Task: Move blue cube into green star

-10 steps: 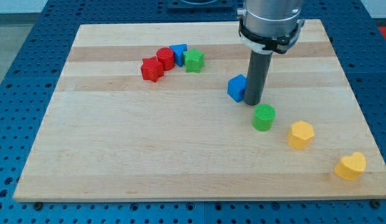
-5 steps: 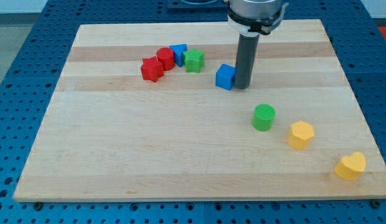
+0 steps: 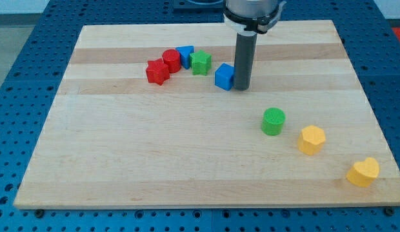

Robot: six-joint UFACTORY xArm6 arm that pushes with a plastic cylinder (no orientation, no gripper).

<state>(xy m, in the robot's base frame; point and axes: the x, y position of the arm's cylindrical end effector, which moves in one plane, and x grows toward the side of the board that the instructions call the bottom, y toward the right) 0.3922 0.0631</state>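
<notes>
The blue cube (image 3: 224, 76) sits on the wooden board (image 3: 187, 148) in the upper middle of the view. My tip (image 3: 242, 87) touches its right side. The green star (image 3: 200, 62) lies a short way up and to the left of the cube, with a small gap between them. The star is the right end of a row of blocks at the upper left.
A second blue block (image 3: 185, 55), a red cylinder (image 3: 171, 60) and a red star (image 3: 157, 71) lie touching to the left of the green star. A green cylinder (image 3: 273, 121), a yellow hexagon (image 3: 311, 139) and a yellow heart (image 3: 363, 171) run diagonally to the lower right.
My tip has pushed the blue cube up and to the left, from beside the green cylinder to close by the green star. The other blocks have not moved.
</notes>
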